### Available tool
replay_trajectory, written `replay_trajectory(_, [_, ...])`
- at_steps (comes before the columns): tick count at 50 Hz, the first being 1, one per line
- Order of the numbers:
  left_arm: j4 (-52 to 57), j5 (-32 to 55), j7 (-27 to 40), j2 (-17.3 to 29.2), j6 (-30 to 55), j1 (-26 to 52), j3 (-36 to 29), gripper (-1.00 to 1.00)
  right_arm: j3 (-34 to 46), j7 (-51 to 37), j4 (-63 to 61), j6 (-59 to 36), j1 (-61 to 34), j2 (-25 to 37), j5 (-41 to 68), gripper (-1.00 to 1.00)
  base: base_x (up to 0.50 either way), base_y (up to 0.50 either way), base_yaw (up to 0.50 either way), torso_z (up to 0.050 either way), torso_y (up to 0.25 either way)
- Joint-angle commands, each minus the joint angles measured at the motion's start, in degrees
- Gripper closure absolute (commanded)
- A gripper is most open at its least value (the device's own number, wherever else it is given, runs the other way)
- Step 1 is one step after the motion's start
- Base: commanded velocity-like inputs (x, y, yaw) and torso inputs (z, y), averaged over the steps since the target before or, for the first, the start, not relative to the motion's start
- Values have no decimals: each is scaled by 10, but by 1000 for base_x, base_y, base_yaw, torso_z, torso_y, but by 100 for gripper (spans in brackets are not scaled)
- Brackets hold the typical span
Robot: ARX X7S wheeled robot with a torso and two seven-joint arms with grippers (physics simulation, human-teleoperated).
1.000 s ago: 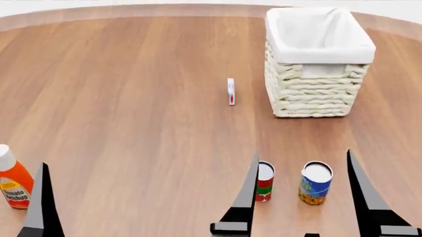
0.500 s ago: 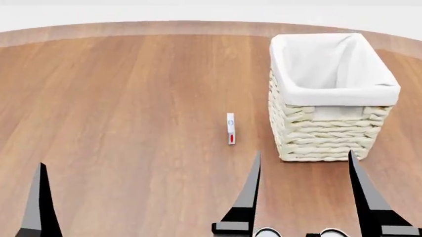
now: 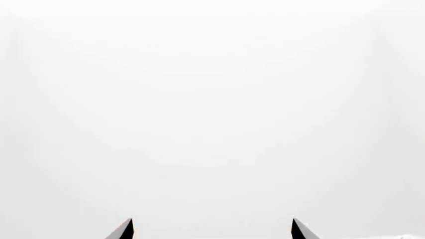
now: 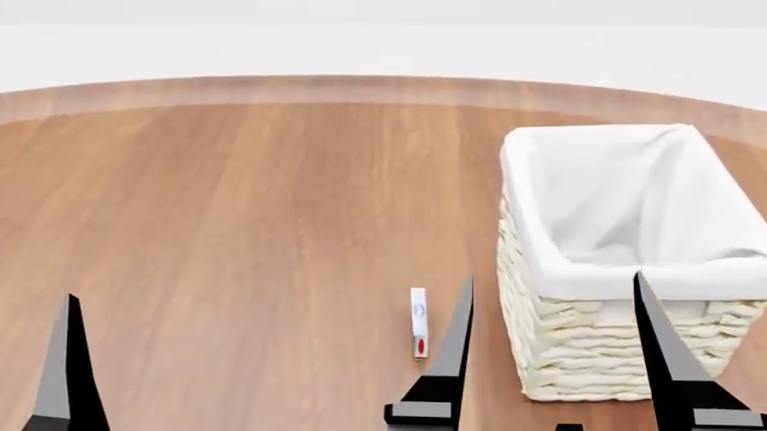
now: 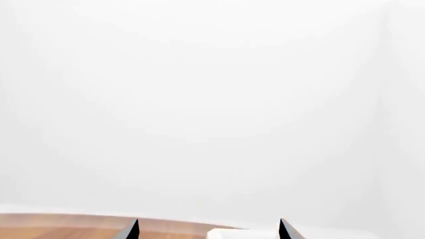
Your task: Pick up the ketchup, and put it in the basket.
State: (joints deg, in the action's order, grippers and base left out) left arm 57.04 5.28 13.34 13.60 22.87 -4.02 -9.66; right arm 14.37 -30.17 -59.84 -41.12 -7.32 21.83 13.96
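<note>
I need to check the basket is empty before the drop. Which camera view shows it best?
The head view: the basket shows with its white liner and woven wall, and what shows of its inside looks empty. The right wrist view catches only a white sliver at the frame edge, likely its rim. The left wrist view shows none of it.

1. The basket (image 4: 623,269) stands on the counter (image 4: 240,224), toward its right side.
2. A small flat packet (image 4: 418,321) lies on the counter just left of the basket, apart from it.
</note>
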Motion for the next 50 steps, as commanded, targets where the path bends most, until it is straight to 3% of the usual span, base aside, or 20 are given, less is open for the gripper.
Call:
replay_trajectory(1, [0,2,6,4,-2,-1,-3,-100,19,-59,2,8,-14,42,50,-100,500,0,0,0,0])
replay_trajectory(14, [3,6,12,9,2,2,-6,-100,24,-76,7,22,-16,55,65,-100,485,0,0,0,1])
replay_trajectory(22, [3,8,15,12,1,2,-7,-100,14,-74,11,72,2,59,75,-100,-42,-149,0,0,1])
replay_trajectory(44, [1,15,25,19,-3,2,-8,-100,21,-93,12,71,-5,73,87,-100,-149,-496,0,0,0])
replay_trajectory(50, [1,18,27,21,-1,3,-8,-100,28,-103,10,49,-16,77,94,-100,0,0,0,0,0])
